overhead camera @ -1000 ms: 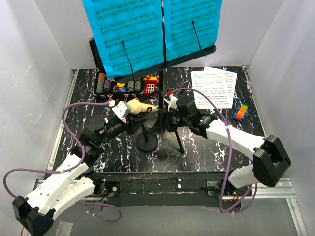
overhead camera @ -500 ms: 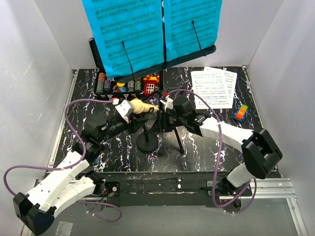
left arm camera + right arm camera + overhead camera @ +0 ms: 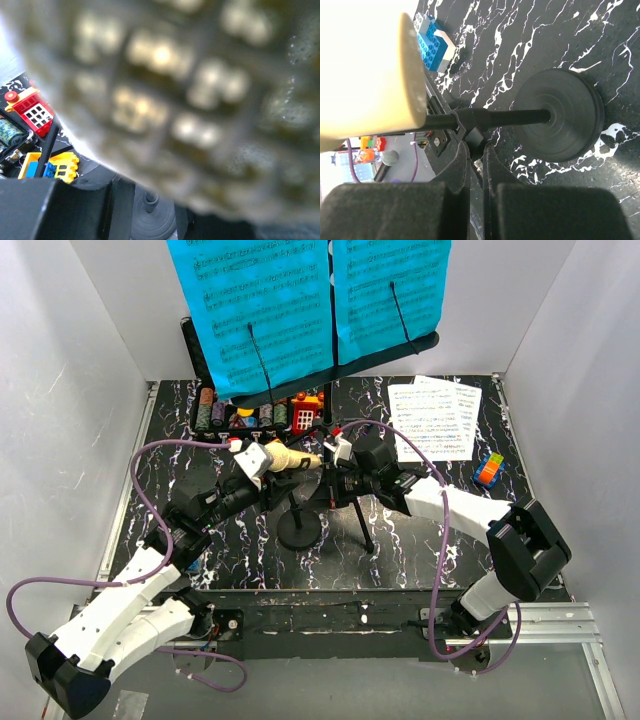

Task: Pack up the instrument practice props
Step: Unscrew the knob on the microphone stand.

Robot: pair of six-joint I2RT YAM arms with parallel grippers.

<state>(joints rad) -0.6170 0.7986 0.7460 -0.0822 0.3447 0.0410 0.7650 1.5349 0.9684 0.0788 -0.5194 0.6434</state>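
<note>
The cream microphone [image 3: 296, 460] lies tilted on top of the small black mic stand [image 3: 299, 531], and my left gripper [image 3: 260, 462] is shut on its head end. Its blurred grille [image 3: 175, 115] fills the left wrist view, with the stand's round base [image 3: 150, 222] below. My right gripper [image 3: 476, 150] is shut, empty, by the knob of the mic stand's pole [image 3: 485, 119], beside the round base [image 3: 560, 122] and the microphone body [image 3: 365, 70]. The black music stand [image 3: 336, 360] rises behind, carrying blue sheet-music pages [image 3: 260, 310].
A black case of poker chips [image 3: 232, 416] and toy blocks [image 3: 306, 412] sit at the back under the music stand. White printed sheets [image 3: 435, 420] and a coloured cube [image 3: 488, 469] lie at the right. The music stand's tripod leg [image 3: 362, 530] stands close to the mic stand's base.
My right gripper has shut by the mic stand's knob. The left gripper with the microphone has hardly moved.
</note>
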